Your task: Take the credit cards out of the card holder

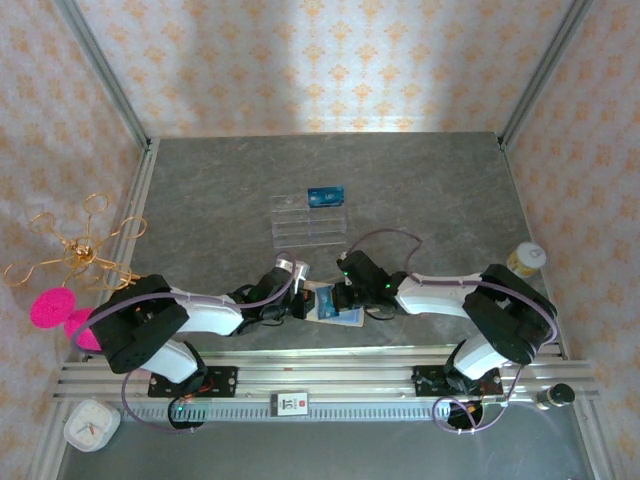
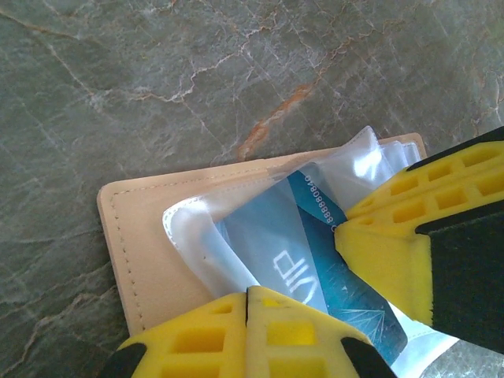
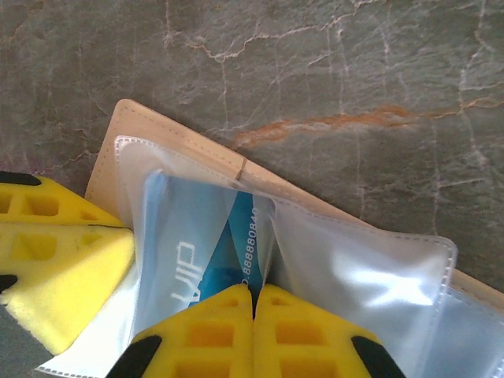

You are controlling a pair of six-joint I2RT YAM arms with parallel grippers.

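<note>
Where both arms meet: just inside the near edge of the table (image 2: pixel 157 79), around its middle.
Left gripper (image 2: pixel 247 303): jaws fully closed at the sleeves' left edge. Whether they pinch anything I cannot tell.
Clear tray (image 1: pixel 300 228): farther back, well apart, with another blue card (image 1: pixel 325 195) at its far end.
Card holder (image 2: pixel 138 236): cream, lying open and flat, light enough to drag.
Plastic sleeves (image 2: pixel 197 236): thin, floppy and glossy, likely to lift with a card unless pinned.
Blue credit card (image 2: pixel 315 268): partly out of a sleeve and tilted. It looks stiff, light and slick, and is best taken by a bare edge.
Right gripper (image 3: pixel 253 299): jaws closed tight, apparently nipping that card's long edge.
</note>
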